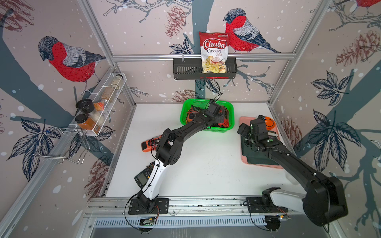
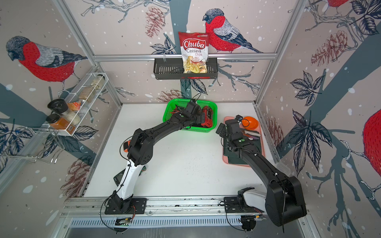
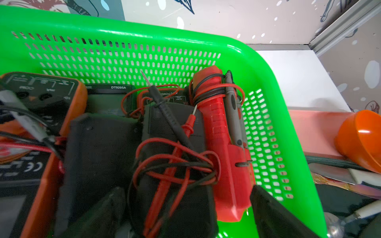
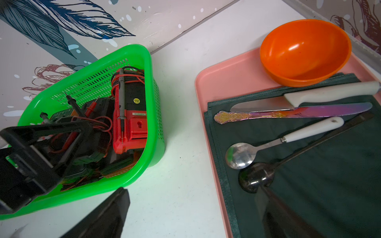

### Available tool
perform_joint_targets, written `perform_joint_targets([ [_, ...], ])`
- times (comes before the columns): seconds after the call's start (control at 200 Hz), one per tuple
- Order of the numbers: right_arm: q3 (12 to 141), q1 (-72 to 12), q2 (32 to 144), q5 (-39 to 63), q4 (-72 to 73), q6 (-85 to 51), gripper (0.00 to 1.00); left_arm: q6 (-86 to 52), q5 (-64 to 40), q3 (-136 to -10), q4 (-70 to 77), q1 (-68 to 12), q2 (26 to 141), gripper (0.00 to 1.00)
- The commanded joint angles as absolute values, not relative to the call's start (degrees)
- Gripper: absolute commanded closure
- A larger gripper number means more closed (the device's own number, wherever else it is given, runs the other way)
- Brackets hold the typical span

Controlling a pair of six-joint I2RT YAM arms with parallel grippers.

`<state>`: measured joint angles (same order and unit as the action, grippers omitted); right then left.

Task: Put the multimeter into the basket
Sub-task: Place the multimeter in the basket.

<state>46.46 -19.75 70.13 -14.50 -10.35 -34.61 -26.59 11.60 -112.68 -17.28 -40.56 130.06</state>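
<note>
Right arm's black elbow [image 1: 323,197] nearest. Inside bright green perforated plastic basket [image 3: 144,26]: black multimeter [image 3: 156,121] tangled in red-black leads [image 3: 175,159]; my left claw [image 3: 186,188] released astride it, right claw [image 4: 191,192] spread empty. Lift straight; leads may snag.

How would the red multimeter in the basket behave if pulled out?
Red multimeter: hard plastic shell, likely stiff. It stands on edge beside the basket wall, so it probably tips if nudged. Its wrapped leads may snag the neighbouring loose wires.
</note>
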Motion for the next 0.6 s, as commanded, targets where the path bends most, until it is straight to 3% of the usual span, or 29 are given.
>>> perform_joint_targets([
  [0.0,46.9,-19.9,70.1,-13.9,-8.8,-34.0,0.00,-26.1,11.6,-111.6,-15.8,-40.4,127.7,0.04],
  [0.115,46.9,-20.1,70.2,-13.7,-8.6,-34.1,0.00,-25.6,12.5,-110.2,-14.7,-40.4,126.5,0.19],
  [0.335,46.8,-20.3,69.8,-14.0,-8.8,-34.5,0.00,-25.2,12.0,-111.3,-14.3,-39.9,128.7,0.65],
  [0.46,46.8,-20.3,69.9,-14.0,-8.9,-34.5,0.00,-25.5,10.8,-113.1,-15.4,-39.4,131.2,0.72],
  [0.595,47.0,-20.3,70.2,-13.6,-8.9,-34.5,0.00,-25.5,9.0,-115.5,-16.9,-39.0,134.4,0.73],
])
